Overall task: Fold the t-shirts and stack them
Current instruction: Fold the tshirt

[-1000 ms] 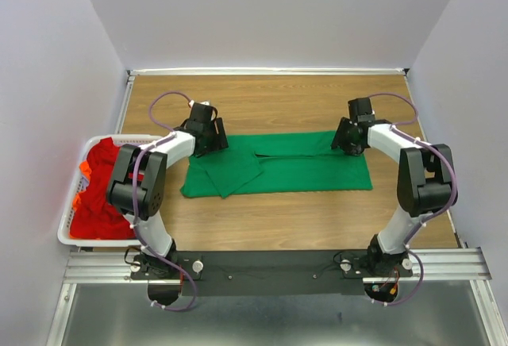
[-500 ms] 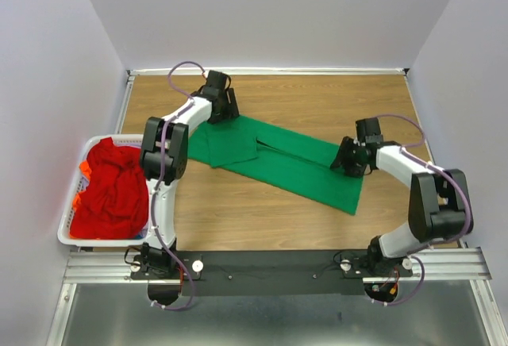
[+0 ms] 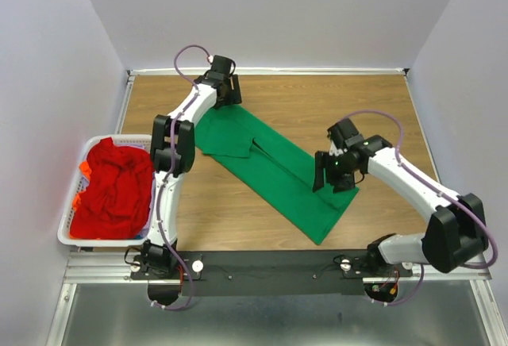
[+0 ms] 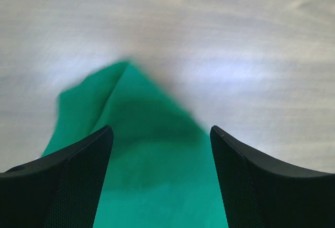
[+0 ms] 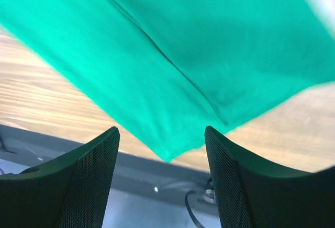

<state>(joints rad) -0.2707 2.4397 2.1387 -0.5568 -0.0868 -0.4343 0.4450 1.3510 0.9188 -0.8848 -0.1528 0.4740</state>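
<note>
Green shirt: lay diagonal on table, far-left toward near edge; had swung steeper.
Left gripper: jaws wide, at shirt's far corner.
Right gripper: jaws wide, above near end.

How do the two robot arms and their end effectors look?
Both the left arm and the right arm have white tubular links with black joint housings, and a thin lilac cable loops along each. The left end effector and the right end effector each have two broad black fingers with finely meshed inner faces.
</note>
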